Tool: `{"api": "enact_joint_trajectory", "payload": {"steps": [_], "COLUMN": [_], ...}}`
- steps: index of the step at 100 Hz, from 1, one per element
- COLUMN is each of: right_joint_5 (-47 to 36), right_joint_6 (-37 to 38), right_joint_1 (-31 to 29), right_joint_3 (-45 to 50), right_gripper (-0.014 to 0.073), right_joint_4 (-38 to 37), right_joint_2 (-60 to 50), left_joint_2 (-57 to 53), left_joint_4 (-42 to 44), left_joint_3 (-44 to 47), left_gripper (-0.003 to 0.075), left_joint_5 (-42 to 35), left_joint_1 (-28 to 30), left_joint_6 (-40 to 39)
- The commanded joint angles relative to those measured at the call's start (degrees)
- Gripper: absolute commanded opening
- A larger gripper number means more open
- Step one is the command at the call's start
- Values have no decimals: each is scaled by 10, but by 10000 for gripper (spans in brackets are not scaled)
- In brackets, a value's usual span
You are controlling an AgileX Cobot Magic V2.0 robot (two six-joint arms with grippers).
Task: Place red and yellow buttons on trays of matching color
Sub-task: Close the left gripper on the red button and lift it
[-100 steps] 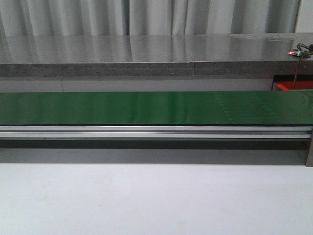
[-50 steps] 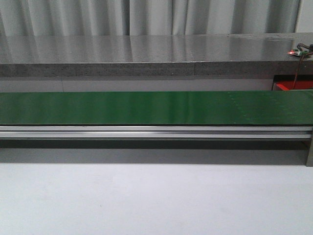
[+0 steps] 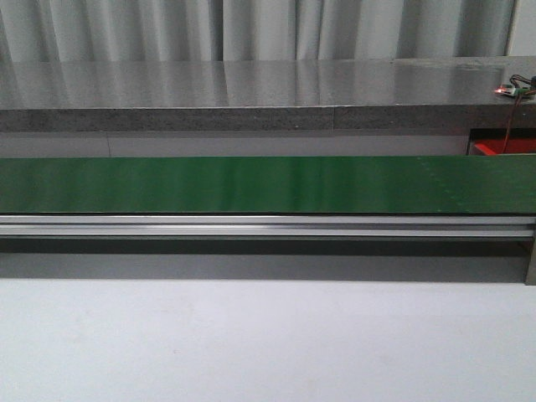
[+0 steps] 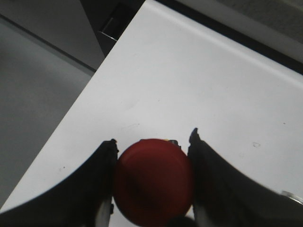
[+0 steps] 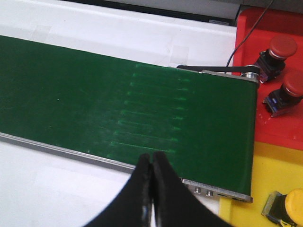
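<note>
In the left wrist view my left gripper (image 4: 152, 142) is shut on a red button (image 4: 153, 180), its dark fingers pressed against both sides of the cap, above a white surface. My right gripper (image 5: 152, 158) is shut and empty, hovering over the near edge of the green belt (image 5: 94, 94). Past the belt's end, a red tray (image 5: 270, 71) holds two red buttons (image 5: 282, 46) (image 5: 294, 85). A yellow tray (image 5: 279, 175) beside it holds a yellow button (image 5: 293, 203). Neither gripper shows in the front view.
The green conveyor belt (image 3: 268, 184) runs across the front view on an aluminium rail (image 3: 268, 224), with a grey stone ledge (image 3: 251, 92) behind it. A red tray corner (image 3: 502, 147) shows at far right. A cable (image 5: 246, 33) crosses the red tray.
The faint rib marks on the belt have drifted toward the right. Nothing else in the front view has moved.
</note>
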Motion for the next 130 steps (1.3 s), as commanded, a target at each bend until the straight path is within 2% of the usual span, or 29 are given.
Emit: {"api": "enact_joint_trajectory", "payload": {"steps": [1,15,35,61,78,95,120,127,130], "right_joint_5": [-29,-29,-29,-29,-29,-29,-29,-29,-29], "right_joint_6": [-4,-4,-4,-4,-4,-4,-4,-4,-4], "right_joint_1": [1,1,1,1,1,1,1,1,1], "right_joint_3": [-16,-16,-16,-16,-16,-16,-16,-16,-16], "right_gripper": [-73,-73,-73,-73,-73,-73,-73,-73,-73], "right_joint_4": [10,10,10,10,10,10,10,10,10], "right_joint_2": [-11,-11,-11,-11,-11,-11,-11,-11,-11], "left_joint_2": [-65,-97,-162,-268,-278,-265,-224,-220,-220], "left_joint_4": [2,2,2,-18,-39,-38,-24,-24,-24], "left_joint_3": [-19,-15,55,245,327,351,351,351,351], "left_gripper": [138,138,138,138,138,138,144,193,241], "left_joint_5": [0,38,32,-49,-94,-128,-137,-137,-137], "left_joint_1": [-13,-42,-81,-116,-137,-160,-159,-159,-159], "left_joint_6": [5,8,8,8,8,8,8,8,9]}}
